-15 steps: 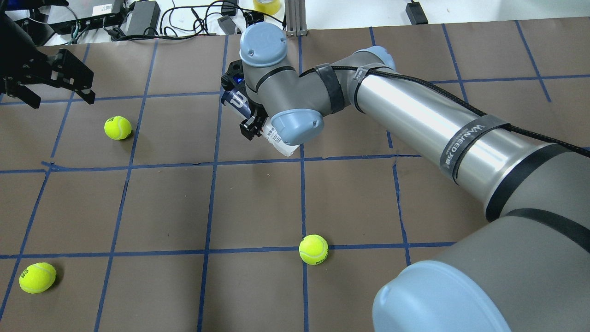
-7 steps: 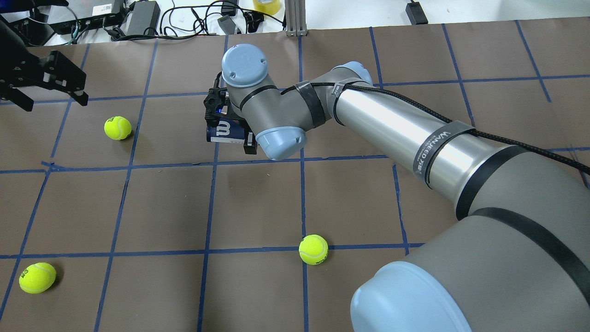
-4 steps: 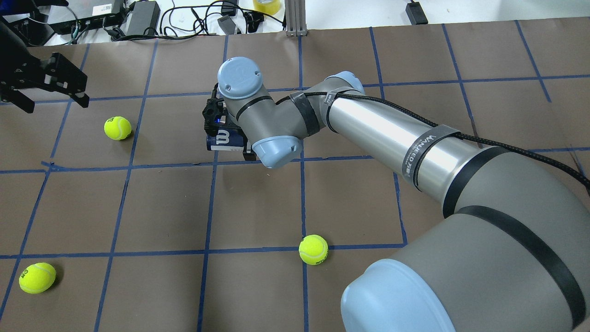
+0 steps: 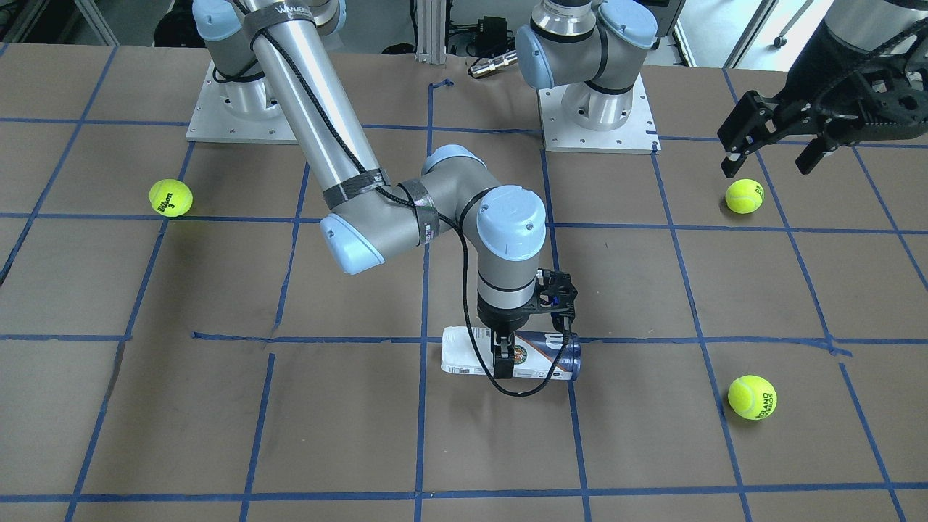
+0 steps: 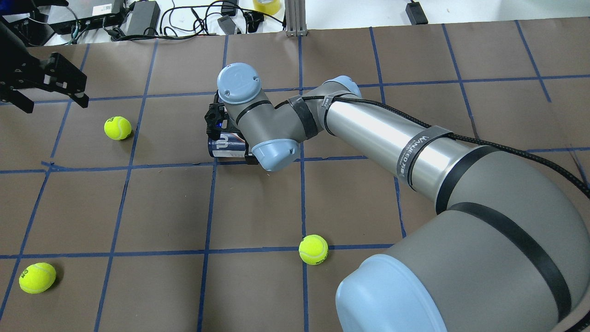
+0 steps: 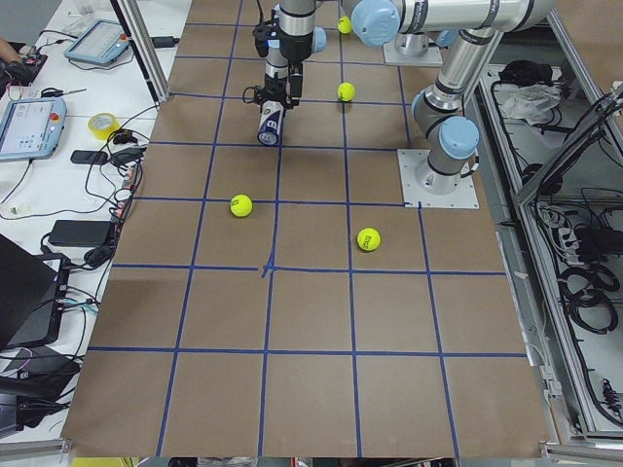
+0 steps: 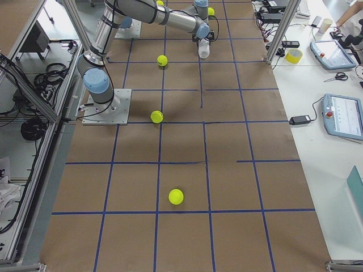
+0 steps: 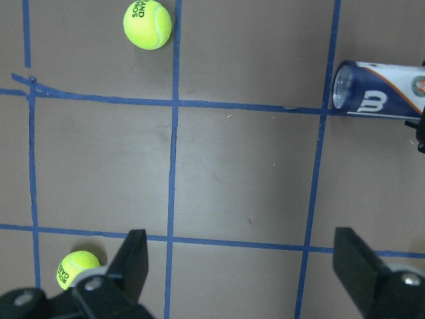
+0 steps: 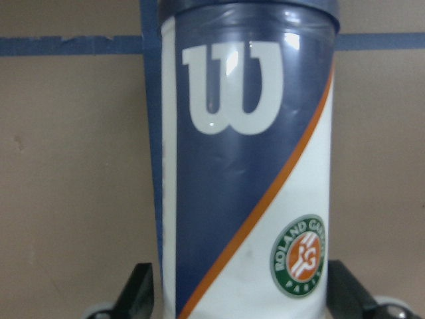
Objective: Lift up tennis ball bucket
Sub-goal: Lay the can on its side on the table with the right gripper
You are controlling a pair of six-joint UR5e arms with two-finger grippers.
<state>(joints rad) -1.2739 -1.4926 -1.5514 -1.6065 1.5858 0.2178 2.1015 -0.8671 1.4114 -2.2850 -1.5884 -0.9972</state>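
The tennis ball bucket [image 4: 529, 354] is a clear tube with a white-and-navy label and a white "W". It lies level, at or just above the brown table, its open dark-blue end toward my left side. It also shows in the overhead view [image 5: 225, 145], the left wrist view [image 8: 382, 90] and the right wrist view [image 9: 246, 166]. My right gripper [image 4: 503, 357] comes straight down on the tube's middle and is shut on it, one finger [image 9: 141, 292] on each side. My left gripper [image 5: 57, 103] hangs open and empty far to the left, above the table.
Five loose yellow tennis balls lie on the table: one [image 5: 117, 127] near my left gripper, one [image 5: 313, 249] front centre, one [image 5: 37, 277] front left, two to the right. Cables and power bricks [image 5: 138, 16] lie beyond the table's far edge. My right arm [image 5: 392, 143] spans the right half.
My right gripper has turned the tube from tilted to level and carried it left and down toward the table. My left gripper has hardly moved.
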